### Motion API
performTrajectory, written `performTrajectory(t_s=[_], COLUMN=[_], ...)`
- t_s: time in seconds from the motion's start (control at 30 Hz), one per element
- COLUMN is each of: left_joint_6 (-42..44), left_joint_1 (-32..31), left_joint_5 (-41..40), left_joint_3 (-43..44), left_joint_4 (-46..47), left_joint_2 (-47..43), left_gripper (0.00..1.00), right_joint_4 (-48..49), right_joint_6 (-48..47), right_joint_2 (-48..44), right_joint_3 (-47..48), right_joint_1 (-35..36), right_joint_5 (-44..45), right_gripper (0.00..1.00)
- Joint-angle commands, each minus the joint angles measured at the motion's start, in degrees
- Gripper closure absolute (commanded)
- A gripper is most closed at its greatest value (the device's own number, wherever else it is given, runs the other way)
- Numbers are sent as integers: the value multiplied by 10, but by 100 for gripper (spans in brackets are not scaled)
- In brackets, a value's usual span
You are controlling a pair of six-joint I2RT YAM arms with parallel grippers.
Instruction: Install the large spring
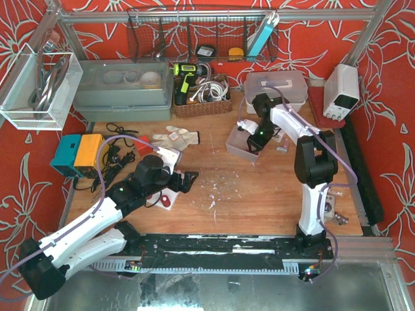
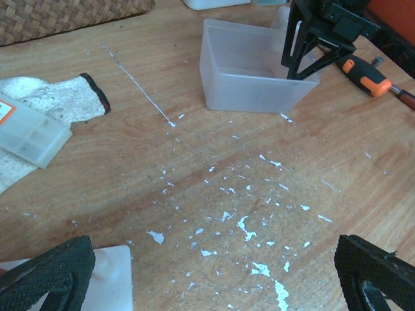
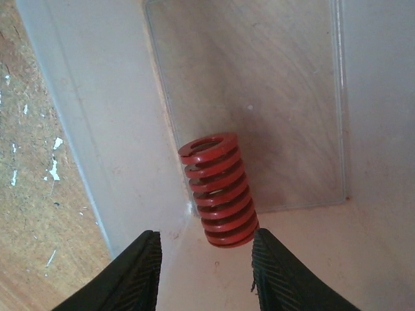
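The large red spring [image 3: 218, 191] lies inside a translucent plastic bin [image 3: 97, 142], against its left wall. My right gripper [image 3: 206, 259] is open inside the bin, with its fingertips either side of the spring's near end; the right fingertip [image 3: 272, 259] is close to or touching it. The spring is hidden in the top view, where the right gripper [image 1: 254, 139] reaches into the bin [image 1: 235, 148]. My left gripper [image 2: 217, 278] is open and empty, high over the table, with a white base with a post [image 2: 111, 275] by its left finger.
A work glove [image 2: 55, 97] and a clear plastic box [image 2: 29, 133] lie at the left. An orange-handled screwdriver [image 2: 366, 68] lies right of the bin [image 2: 249, 78]. White paint flecks cover the wood. Storage boxes and a basket [image 1: 201, 97] line the back.
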Motion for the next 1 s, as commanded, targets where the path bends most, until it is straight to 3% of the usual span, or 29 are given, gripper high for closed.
performTrajectory(t_s=[0.0, 0.57, 0.97], left_joint_6=[7, 7, 9], left_joint_1=[-1, -1, 0], left_joint_5=[-6, -17, -18], left_joint_3=[2, 4, 2], left_joint_4=[9, 7, 11], left_joint_2=[-9, -1, -2], left_gripper=[0, 0, 0], right_joint_4=[-49, -64, -57], right_joint_6=[-28, -24, -3], right_joint_2=[33, 127, 128], right_joint_3=[37, 80, 95], right_joint_1=[0, 2, 7], right_joint_5=[0, 51, 75], right_gripper=[57, 55, 64])
